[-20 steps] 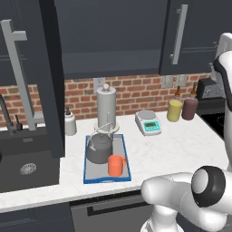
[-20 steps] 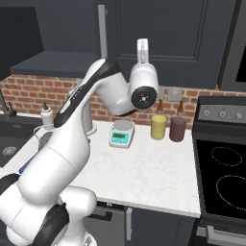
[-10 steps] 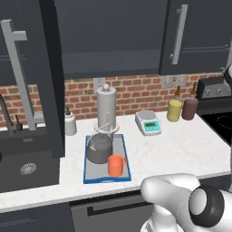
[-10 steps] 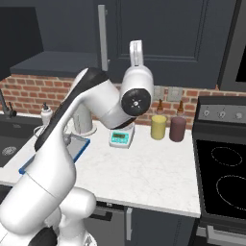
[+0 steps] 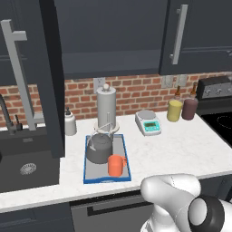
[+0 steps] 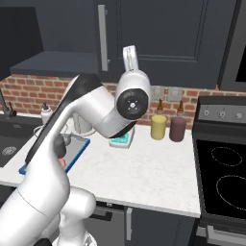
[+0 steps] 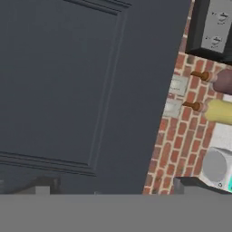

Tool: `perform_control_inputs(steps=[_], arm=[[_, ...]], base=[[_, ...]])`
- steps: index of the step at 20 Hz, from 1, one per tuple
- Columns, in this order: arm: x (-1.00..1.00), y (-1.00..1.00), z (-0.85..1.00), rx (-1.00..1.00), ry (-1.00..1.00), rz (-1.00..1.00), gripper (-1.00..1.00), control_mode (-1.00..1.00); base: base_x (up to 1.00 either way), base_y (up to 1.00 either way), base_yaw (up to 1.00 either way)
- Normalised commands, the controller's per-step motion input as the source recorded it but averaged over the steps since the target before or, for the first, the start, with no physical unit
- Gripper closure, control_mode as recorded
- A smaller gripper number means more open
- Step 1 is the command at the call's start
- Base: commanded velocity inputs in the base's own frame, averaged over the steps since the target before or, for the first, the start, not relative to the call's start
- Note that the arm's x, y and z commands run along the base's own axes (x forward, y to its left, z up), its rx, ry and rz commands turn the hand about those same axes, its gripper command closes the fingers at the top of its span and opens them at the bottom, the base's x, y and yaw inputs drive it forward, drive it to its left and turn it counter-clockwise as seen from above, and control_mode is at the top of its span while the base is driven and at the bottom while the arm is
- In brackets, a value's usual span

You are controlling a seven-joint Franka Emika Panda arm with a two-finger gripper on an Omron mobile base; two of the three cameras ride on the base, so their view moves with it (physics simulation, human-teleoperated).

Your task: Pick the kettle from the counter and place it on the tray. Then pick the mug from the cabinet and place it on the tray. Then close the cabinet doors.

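Kettle (image 5: 99, 148) and orange mug (image 5: 116, 165) both sit on the blue-rimmed tray (image 5: 125, 158) on the bench (image 5: 181, 149), touching or nearly so. Doors left. Left cabinet door (image 5: 51, 77) stands swung out over the sink side; right cabinet door (image 5: 199, 36) looks flush. Rigid dark navy-grey panels, hinged, should swing light; push the flat face or hook the long silver bar handle (image 5: 15, 74). Hand faces a panel (image 7: 86, 86) close up, jaws wide open and empty.

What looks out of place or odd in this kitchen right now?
Nothing is spilled or broken. The kettle and the orange mug stand upright on the tray. The one thing that stands out is the left cabinet door, which hangs wide open over the counter beside the sink.
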Motion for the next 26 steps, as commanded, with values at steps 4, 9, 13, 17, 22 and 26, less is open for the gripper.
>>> perform_control_inputs(steps=[4,9,13,17,22,26], arm=[[-0.46,0.27,-0.07,-0.06,0.09,0.04,-1.0,-1.0],[-0.23,0.71,-0.16,-0.13,0.16,0.0,1.0,-1.0],[0.0,0.41,-0.12,-0.14,0.05,0.0,1.0,-1.0],[-0.06,0.52,-0.18,-0.11,0.11,0.0,1.0,-1.0],[-0.09,0.46,-0.23,-0.14,0.16,0.03,1.0,-1.0],[-0.25,0.03,-0.18,-0.13,0.13,0.15,1.0,-1.0]], base=[[0.0,0.0,0.0],[0.0,0.0,0.0],[0.0,0.0,0.0],[0.0,0.0,0.0],[0.0,0.0,0.0],[0.0,0.0,0.0]])
